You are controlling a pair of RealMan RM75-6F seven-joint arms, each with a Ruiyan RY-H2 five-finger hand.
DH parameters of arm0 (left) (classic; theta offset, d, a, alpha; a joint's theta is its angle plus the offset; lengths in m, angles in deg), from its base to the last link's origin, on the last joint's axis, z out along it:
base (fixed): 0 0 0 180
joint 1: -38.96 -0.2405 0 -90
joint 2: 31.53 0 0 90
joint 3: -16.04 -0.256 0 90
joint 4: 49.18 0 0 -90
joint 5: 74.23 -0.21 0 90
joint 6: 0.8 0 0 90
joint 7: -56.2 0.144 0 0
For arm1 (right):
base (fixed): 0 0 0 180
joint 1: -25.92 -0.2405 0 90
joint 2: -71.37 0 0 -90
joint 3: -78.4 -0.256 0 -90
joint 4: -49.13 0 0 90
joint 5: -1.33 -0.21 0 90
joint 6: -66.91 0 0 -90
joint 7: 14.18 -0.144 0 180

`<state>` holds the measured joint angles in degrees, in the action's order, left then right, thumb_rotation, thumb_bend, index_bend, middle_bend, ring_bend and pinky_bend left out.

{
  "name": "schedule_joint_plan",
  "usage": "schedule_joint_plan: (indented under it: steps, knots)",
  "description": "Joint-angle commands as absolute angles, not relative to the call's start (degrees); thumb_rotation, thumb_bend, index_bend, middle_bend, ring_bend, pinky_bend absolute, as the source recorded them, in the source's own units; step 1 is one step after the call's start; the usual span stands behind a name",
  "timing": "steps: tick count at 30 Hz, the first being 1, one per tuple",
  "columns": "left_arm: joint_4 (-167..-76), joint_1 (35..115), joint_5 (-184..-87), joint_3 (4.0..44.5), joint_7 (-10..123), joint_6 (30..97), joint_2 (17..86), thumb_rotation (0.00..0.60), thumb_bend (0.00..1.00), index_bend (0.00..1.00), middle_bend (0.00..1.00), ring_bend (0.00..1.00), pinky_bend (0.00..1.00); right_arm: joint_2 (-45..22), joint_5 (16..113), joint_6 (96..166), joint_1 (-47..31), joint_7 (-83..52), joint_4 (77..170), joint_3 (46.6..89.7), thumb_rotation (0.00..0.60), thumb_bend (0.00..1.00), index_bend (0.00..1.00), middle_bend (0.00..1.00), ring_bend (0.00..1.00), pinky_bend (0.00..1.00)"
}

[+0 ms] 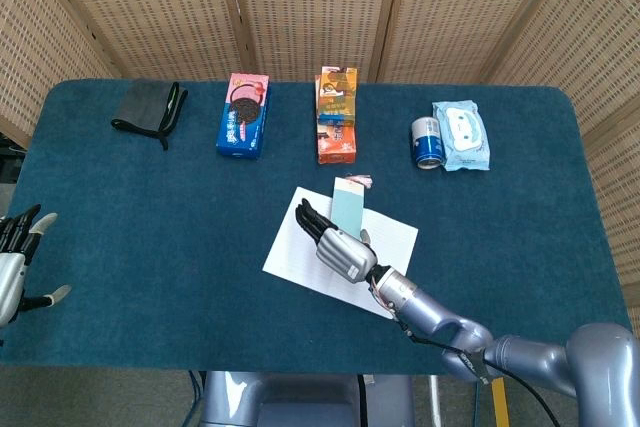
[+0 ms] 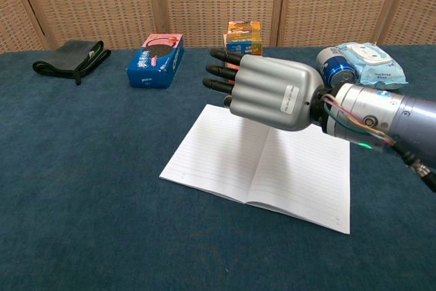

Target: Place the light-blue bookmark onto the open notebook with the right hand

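Note:
The open notebook [image 1: 300, 247] [image 2: 272, 168] lies flat in the middle of the table, white lined pages up. My right hand [image 1: 335, 239] [image 2: 272, 90] hovers above it, back of the hand toward the chest camera, dark fingers stretched toward the far side. The light-blue bookmark [image 1: 350, 205] with a pink tassel reaches from the thumb side of this hand over the notebook's far edge, and the hand holds its near end. In the chest view the hand hides the bookmark. My left hand [image 1: 20, 257] hovers at the table's left edge, fingers apart and empty.
Along the back stand a blue cookie box [image 1: 243, 115], stacked orange boxes [image 1: 337, 115], a blue can [image 1: 428, 141] and a wet-wipes pack [image 1: 462, 135]. A dark folded cloth [image 1: 148, 107] lies at the back left. Blue felt covers the table.

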<state>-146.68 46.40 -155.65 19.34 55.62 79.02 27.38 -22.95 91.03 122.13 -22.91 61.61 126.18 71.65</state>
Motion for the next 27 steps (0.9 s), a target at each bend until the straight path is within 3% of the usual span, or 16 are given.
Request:
schedule_joint_plan:
  steps: [1,13,14,16,17,18,20,27]
  knots:
    - [-146.7,46.5,-155.6,19.3,55.6,78.8,27.3,0.6,0.0,0.0,0.0,0.0,0.0,-26.1,87.8,121.8,-21.4,68.7,128.3,72.3,0.6,0.13,0.65,0.08,0.0,0.01]
    - [-146.9,46.7,-155.8,19.0,56.2,78.3,27.4,0.6,0.0,0.0,0.0,0.0,0.0,-31.8,87.6,122.7,-21.9,67.6,124.8,73.0,0.6,0.13,0.64,0.08,0.0,0.01]
    - [-146.9,46.7,-155.8,19.0,56.1,78.3,27.4,0.6,0.0,0.0,0.0,0.0,0.0,-32.2,87.3,122.8,-21.9,67.1,124.5,72.8,0.6,0.13,0.57,0.08,0.0,0.01]
    - [-146.8,46.7,-155.7,19.0,55.9,78.4,27.3,0.6,0.0,0.0,0.0,0.0,0.0,-32.9,86.1,123.0,-21.4,65.1,124.4,72.5,0.6,0.11,0.31,0.05,0.0,0.01]
    - [-146.8,46.7,-155.7,19.0,55.8,78.5,27.3,0.6,0.0,0.0,0.0,0.0,0.0,-33.0,85.8,123.2,-21.2,64.4,124.6,72.3,0.6,0.07,0.12,0.03,0.0,0.01]
    - [-146.8,46.7,-155.7,19.1,55.8,78.5,27.3,0.6,0.0,0.0,0.0,0.0,0.0,-33.1,85.7,123.3,-21.2,63.9,124.8,72.3,0.6,0.04,0.03,0.01,0.0,0.01]
    - [-146.7,46.7,-155.7,19.0,55.7,78.4,27.3,0.6,0.0,0.0,0.0,0.0,0.0,-32.6,86.0,123.3,-21.3,63.0,125.2,72.4,0.6,0.0,0.0,0.0,0.0,0.01]
    - [-146.8,46.7,-155.8,19.0,55.9,78.5,27.3,0.6,0.0,0.0,0.0,0.0,0.0,-29.8,85.4,122.6,-22.0,60.2,128.2,71.7,0.6,0.0,0.0,0.0,0.0,0.01]
